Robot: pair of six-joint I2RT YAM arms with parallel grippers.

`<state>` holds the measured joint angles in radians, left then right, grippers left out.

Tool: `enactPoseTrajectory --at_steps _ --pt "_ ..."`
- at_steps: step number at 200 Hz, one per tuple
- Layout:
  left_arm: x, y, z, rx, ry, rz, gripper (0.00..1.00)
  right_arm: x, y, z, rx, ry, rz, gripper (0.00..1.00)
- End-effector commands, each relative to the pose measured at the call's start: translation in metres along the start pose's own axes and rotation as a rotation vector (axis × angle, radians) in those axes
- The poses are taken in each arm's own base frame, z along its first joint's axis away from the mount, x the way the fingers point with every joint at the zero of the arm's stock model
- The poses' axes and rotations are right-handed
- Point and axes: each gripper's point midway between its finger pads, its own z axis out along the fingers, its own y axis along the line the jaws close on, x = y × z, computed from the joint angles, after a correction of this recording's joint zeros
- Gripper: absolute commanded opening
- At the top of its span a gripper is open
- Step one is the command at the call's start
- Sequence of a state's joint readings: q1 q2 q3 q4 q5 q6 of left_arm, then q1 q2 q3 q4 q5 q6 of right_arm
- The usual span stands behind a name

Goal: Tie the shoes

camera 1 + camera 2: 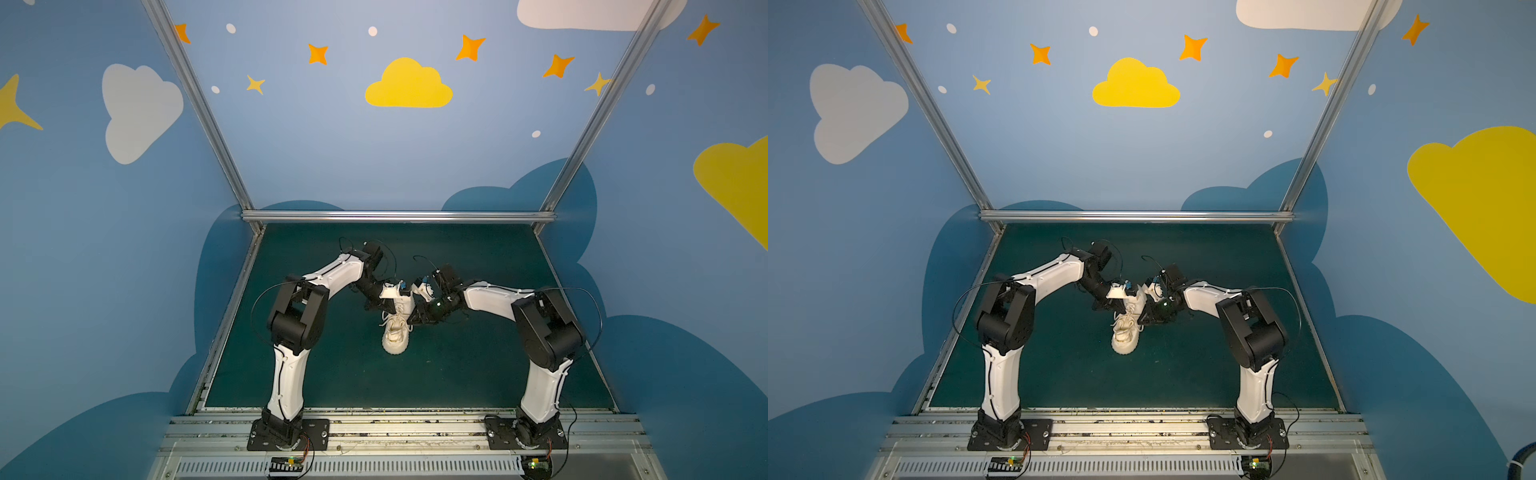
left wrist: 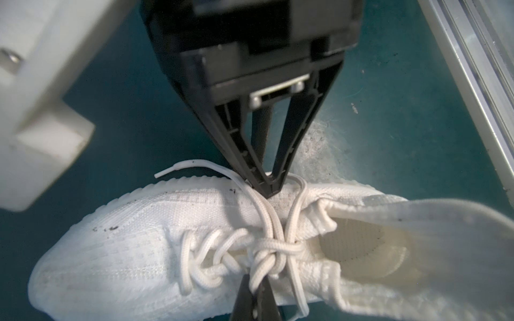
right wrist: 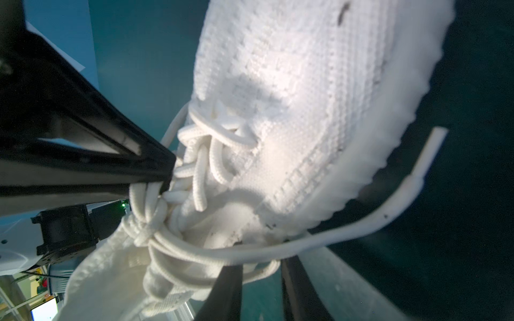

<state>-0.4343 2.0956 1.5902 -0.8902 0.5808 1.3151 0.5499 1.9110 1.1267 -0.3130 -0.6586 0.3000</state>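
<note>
one cream-white knit sneaker with a ribbed sole (image 1: 396,337) lies on the dark green mat (image 1: 324,374), midway between two white-and-black robot arms (image 1: 286,374), heel toward their bases. this placement probably lets each arm reach one side. the left gripper (image 2: 267,191) is pinched tight on the long cream-white laces (image 2: 274,222) at one edge of the shoe. the right gripper (image 3: 167,178) is narrow, nipping lace strands on the opposite side. one crossed knot (image 2: 268,253) sits between them, so the opposed holds seem meant to draw it snug. counted: one sneaker, two grippers, one knot, two loose lace ends (image 2: 167,173).
</note>
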Motion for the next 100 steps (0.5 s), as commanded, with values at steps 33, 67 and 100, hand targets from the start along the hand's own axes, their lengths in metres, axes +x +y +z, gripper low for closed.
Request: enactPoseTrajectory --at_steps 33,67,100 --pt "-0.007 -0.011 -0.005 0.018 -0.028 -0.009 0.03 -0.005 0.004 0.009 -0.048 0.003 -0.038 0.11" --pt "-0.007 -0.010 -0.008 0.010 -0.020 -0.012 0.03 -0.005 0.006 0.000 -0.009 -0.011 -0.033 0.00" --pt "-0.009 -0.009 -0.014 -0.007 -0.012 -0.005 0.03 0.002 0.009 -0.017 0.035 -0.026 -0.030 0.00"
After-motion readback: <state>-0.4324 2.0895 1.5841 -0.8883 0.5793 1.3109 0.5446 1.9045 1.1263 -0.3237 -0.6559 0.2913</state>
